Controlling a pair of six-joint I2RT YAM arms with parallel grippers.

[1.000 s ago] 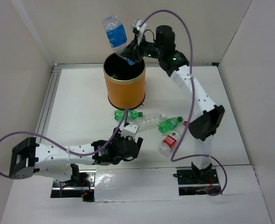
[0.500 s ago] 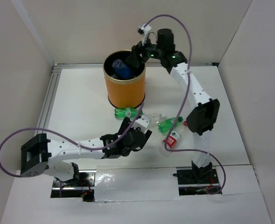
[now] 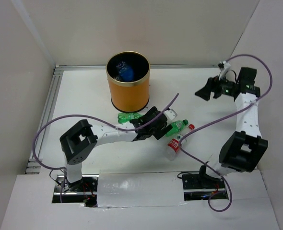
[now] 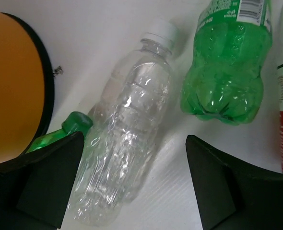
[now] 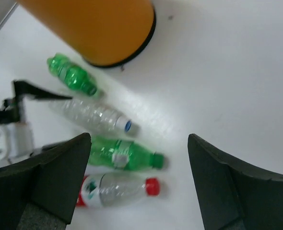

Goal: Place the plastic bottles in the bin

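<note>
The left end effector (image 4: 134, 158) is spread wide and holds nothing. Its two fingers (image 4: 50, 177) stand either side of the clear bottle (image 4: 132, 110), which lies on its side on the white surface (image 3: 84, 96). That straddle looks like the set-up for closing across the bottle's body. Half a second ago this arm sat nearer the robot's edge; it has since reached forward over the cluster. The right end effector (image 3: 204, 92) is also open and empty. It was over the orange bin (image 3: 128, 98) half a second ago and has swung well clear to the right, probably to leave room. The blue-labelled bottle (image 3: 126, 72) it carried a second ago now rests inside the bin against the black interior. Four bottles remain on the surface. One green bottle (image 5: 72, 76) lies just beside the bin's base. The clear one, a second green bottle (image 5: 122, 155) and the red-capped bottle (image 5: 115, 187) lie roughly parallel, close together.
</note>
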